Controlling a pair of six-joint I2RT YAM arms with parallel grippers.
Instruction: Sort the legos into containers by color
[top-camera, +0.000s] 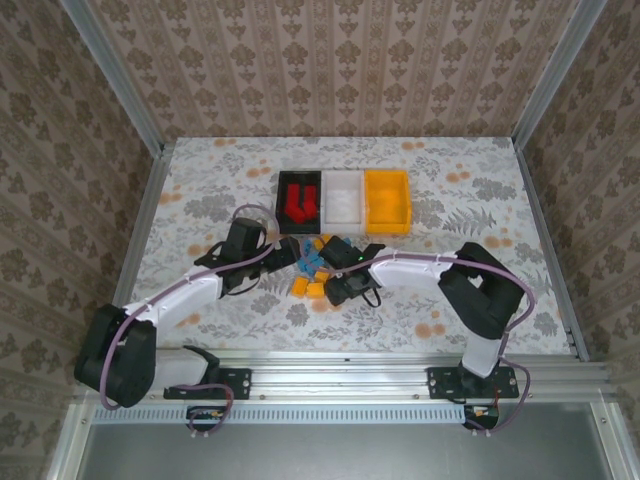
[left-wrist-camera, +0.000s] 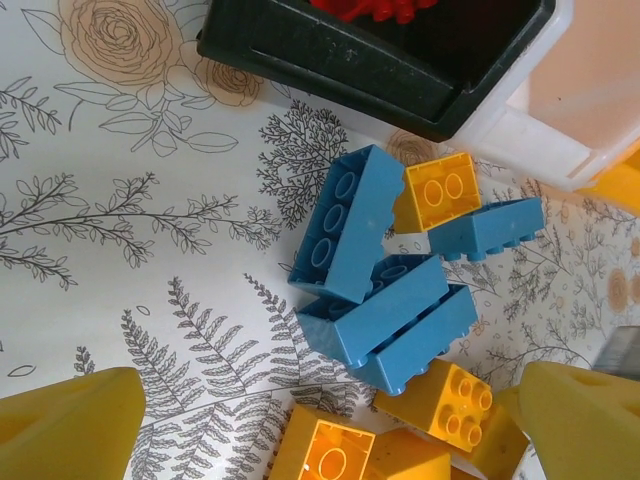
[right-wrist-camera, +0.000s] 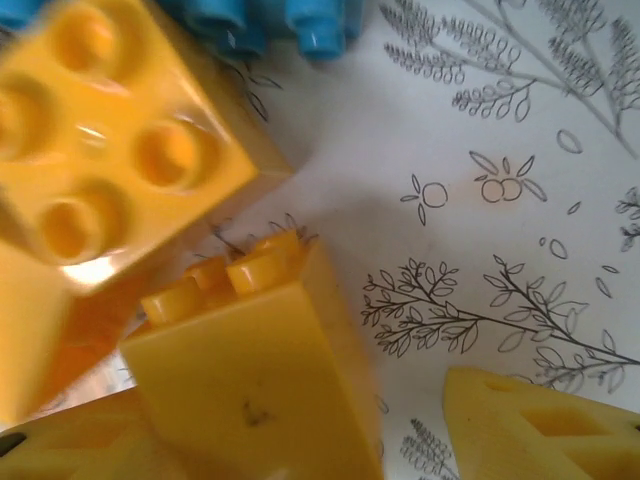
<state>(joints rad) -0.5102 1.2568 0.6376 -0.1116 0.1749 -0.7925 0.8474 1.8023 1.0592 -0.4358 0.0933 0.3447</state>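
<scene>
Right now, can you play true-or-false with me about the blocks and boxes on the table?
1. The red blocks are inside the black box. True.
2. The white box sits between the black box and the orange box. True.
3. The blue blocks are in the white box. False: they lie in a heap on the table, in front of the boxes.
4. The orange box is full of yellow blocks. False: it looks empty, and the yellow blocks lie on the table beside the blue ones.
</scene>
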